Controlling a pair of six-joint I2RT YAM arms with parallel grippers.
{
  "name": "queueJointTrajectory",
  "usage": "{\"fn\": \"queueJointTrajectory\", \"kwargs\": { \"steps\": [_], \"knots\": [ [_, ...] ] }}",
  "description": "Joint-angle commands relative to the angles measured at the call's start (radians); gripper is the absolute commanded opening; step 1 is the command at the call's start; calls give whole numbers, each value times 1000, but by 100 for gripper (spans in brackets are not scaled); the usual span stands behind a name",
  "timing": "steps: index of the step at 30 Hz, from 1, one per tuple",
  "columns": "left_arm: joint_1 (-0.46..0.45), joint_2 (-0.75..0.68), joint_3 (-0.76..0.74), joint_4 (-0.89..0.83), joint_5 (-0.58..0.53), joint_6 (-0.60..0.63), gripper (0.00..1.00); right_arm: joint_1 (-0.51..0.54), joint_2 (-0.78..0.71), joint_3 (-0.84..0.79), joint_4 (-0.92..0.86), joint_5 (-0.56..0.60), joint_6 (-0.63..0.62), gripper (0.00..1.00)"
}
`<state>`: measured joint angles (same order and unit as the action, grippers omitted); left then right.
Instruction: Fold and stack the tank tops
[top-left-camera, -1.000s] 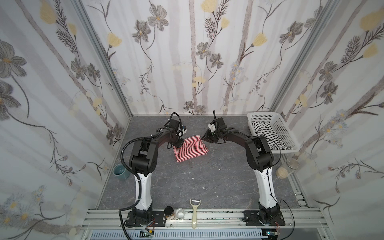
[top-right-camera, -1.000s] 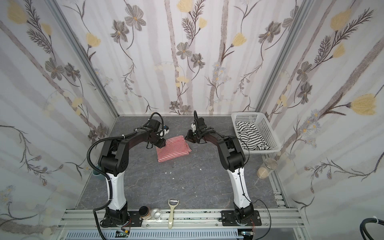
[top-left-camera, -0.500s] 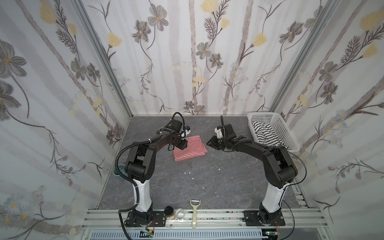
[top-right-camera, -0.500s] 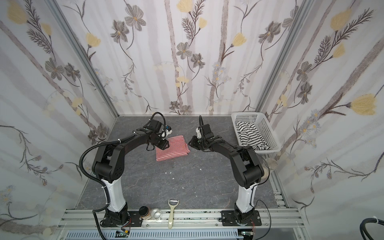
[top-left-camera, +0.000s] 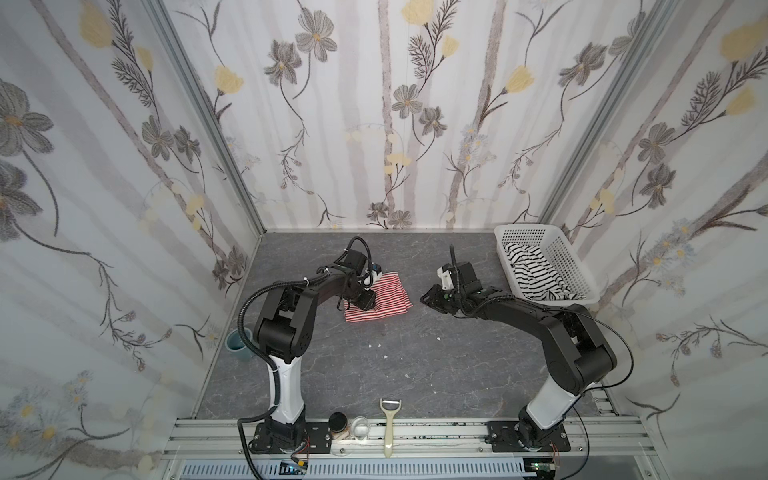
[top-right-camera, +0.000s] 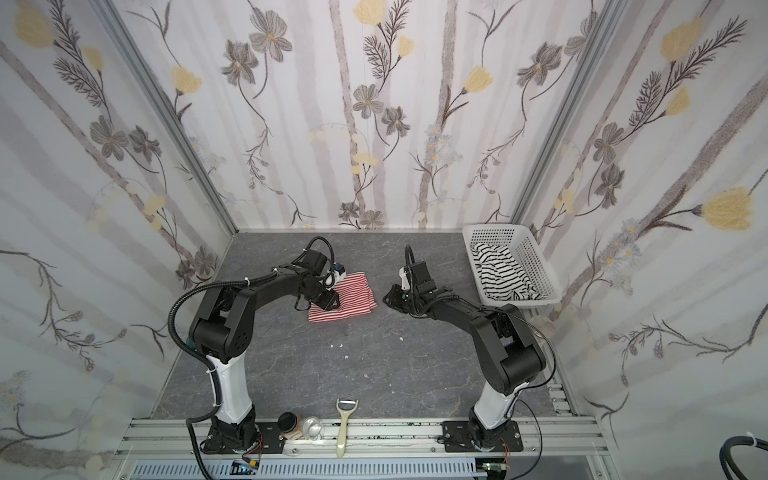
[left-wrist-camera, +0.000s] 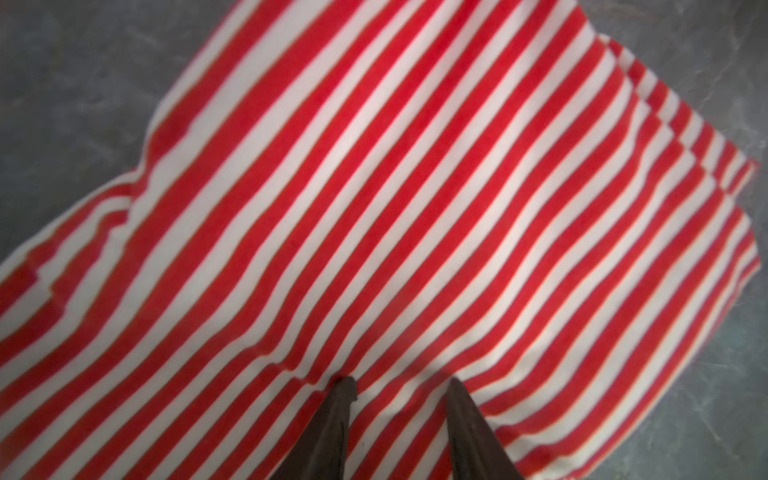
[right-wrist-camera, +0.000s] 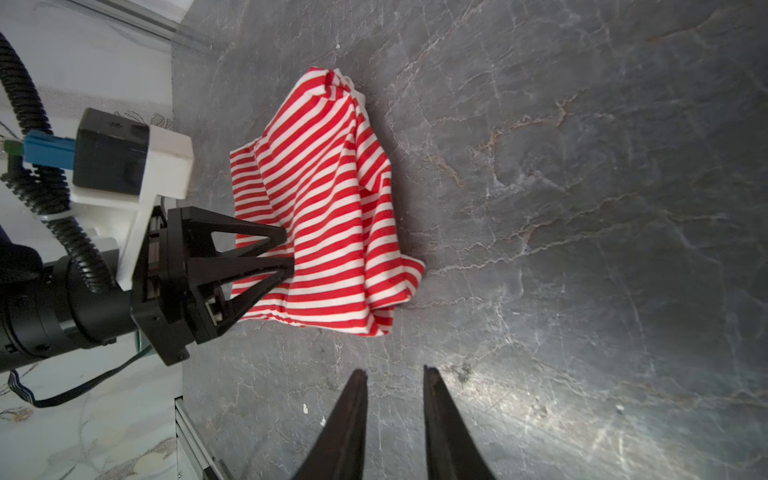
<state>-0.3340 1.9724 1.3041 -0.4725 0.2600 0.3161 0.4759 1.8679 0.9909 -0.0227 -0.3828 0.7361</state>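
Two tank tops: the red-and-white top (top-left-camera: 386, 297) lies folded near the grey marbled table's (top-left-camera: 415, 365) far edge, and the black-striped top (top-left-camera: 536, 276) fills the one basket (top-left-camera: 571, 259) at the far right corner. Of the two grippers, the left gripper (left-wrist-camera: 401, 384) is over the red-and-white top and the right gripper (right-wrist-camera: 395, 374) is beside it, both slightly parted and empty. Floral walls (top-left-camera: 374, 104) enclose three sides.

Both top views look steeply down from high in front over the whole flat grey marbled surface (top-left-camera: 415, 357). The left wrist camera hangs close above the red-and-white striped cloth tank top (left-wrist-camera: 374, 199); the right wrist camera sees it from farther off.
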Motion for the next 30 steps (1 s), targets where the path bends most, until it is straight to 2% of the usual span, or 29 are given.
{"fn": "queueJointTrajectory", "kwargs": {
  "steps": [1, 7, 10, 14, 17, 21, 25, 30],
  "knots": [
    [43, -31, -52, -23, -109, 86, 41, 2, -9, -3, 48, 16, 6, 26],
    [159, -67, -127, -30, -264, 269, 41, 10, 0, 30, 53, 3, 23, 26],
    [222, -64, -126, -31, -345, 317, 41, 22, 9, 55, 58, 1, 32, 27],
    [299, -46, -66, -30, -432, 278, 42, 42, 29, 85, 52, 1, 34, 27],
    [324, -56, -27, -29, -453, 234, 42, 48, 37, 88, 56, 1, 36, 27],
    [309, -131, 12, -30, -392, 157, 43, 53, 35, 72, 60, 5, 34, 27],
    [218, -217, -1, -32, -259, 137, 44, 53, 23, 44, 73, 12, 39, 27],
    [115, -184, -32, -31, -162, 110, 44, 52, 8, 20, 82, 18, 48, 27]
  ]
}}
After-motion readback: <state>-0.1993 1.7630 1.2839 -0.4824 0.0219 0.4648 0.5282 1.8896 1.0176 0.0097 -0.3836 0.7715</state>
